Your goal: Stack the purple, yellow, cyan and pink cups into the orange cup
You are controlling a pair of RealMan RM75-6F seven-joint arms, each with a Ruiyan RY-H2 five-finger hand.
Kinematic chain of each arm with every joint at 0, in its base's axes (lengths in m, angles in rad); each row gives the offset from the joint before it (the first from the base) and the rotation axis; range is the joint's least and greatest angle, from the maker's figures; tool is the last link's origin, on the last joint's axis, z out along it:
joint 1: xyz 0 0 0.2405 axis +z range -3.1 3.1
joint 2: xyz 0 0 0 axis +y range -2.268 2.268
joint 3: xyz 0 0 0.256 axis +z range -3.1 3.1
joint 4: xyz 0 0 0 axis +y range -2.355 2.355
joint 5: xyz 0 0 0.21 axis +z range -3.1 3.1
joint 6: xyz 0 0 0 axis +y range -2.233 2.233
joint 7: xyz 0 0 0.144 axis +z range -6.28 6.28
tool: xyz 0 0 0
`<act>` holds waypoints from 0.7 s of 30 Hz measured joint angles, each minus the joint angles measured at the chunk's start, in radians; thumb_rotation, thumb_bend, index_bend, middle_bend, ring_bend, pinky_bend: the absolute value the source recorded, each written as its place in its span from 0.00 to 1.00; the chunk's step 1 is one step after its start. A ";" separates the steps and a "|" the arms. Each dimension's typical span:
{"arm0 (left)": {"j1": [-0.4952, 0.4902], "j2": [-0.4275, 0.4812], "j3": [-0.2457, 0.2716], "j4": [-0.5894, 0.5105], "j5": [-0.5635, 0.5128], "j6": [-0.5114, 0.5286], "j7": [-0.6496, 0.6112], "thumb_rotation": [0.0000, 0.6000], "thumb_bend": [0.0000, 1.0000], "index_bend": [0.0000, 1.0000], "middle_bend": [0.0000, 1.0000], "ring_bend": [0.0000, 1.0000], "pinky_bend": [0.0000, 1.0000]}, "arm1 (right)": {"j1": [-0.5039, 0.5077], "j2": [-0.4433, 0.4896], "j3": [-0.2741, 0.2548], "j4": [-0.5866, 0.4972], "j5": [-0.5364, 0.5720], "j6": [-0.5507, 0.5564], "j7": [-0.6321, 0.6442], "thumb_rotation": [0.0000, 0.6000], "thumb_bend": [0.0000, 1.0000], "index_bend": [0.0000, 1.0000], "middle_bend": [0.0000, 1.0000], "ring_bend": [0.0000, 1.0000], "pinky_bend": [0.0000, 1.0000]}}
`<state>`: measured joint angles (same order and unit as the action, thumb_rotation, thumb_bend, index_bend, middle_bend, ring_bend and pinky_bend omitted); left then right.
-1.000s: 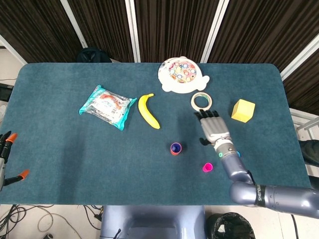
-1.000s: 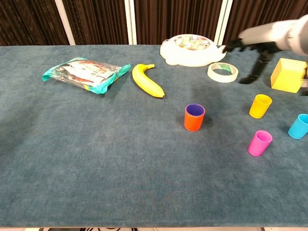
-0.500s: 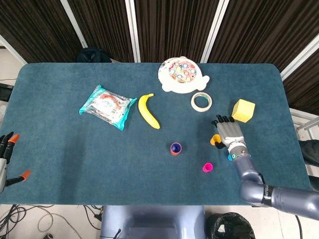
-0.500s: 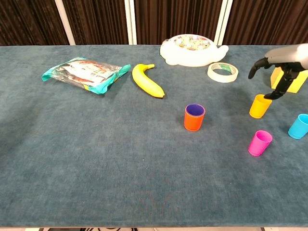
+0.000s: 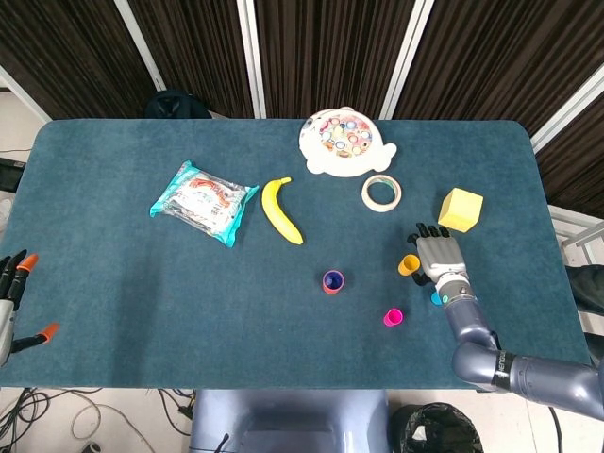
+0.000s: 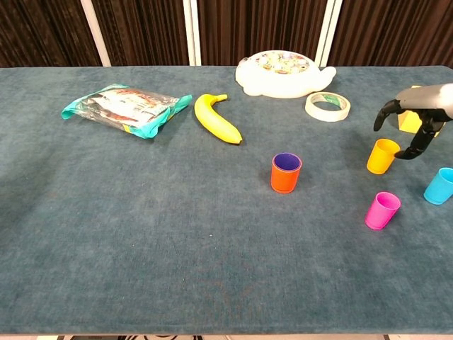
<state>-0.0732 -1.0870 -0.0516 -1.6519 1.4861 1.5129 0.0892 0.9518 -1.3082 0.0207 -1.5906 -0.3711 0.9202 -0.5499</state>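
On the blue tabletop (image 6: 106, 212), from left to right, lie a snack bag (image 6: 126, 109) and a banana (image 6: 217, 119), then the orange cup (image 6: 286, 173) with the purple cup (image 6: 287, 162) nested inside it. Further right stand the pink cup (image 6: 382, 210), the yellow cup (image 6: 383, 156) and, at the edge, the cyan cup (image 6: 439, 185). The right hand (image 6: 417, 117) hangs just above and beside the yellow cup, fingers spread and curved downward, holding nothing; the left hand (image 5: 8, 293) shows only at the far left edge and is open and empty

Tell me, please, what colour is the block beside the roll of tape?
Yellow. The block shows best in the head view; the right hand partly hides it in the chest view.
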 measured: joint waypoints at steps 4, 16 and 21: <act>0.000 -0.001 0.001 0.000 0.000 -0.001 0.003 1.00 0.00 0.00 0.00 0.00 0.04 | -0.007 -0.006 0.000 0.009 -0.002 -0.008 0.000 1.00 0.41 0.25 0.00 0.00 0.00; 0.000 -0.002 -0.001 0.001 -0.005 -0.001 0.005 1.00 0.00 0.00 0.00 0.00 0.04 | -0.019 -0.047 0.020 0.051 -0.002 0.003 -0.003 1.00 0.41 0.36 0.00 0.00 0.00; -0.001 -0.002 -0.001 0.002 -0.004 -0.003 0.005 1.00 0.00 0.00 0.00 0.00 0.04 | -0.021 -0.057 0.027 0.060 -0.001 0.010 -0.013 1.00 0.41 0.39 0.00 0.00 0.00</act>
<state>-0.0743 -1.0895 -0.0529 -1.6499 1.4817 1.5100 0.0943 0.9306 -1.3650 0.0477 -1.5305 -0.3718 0.9303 -0.5629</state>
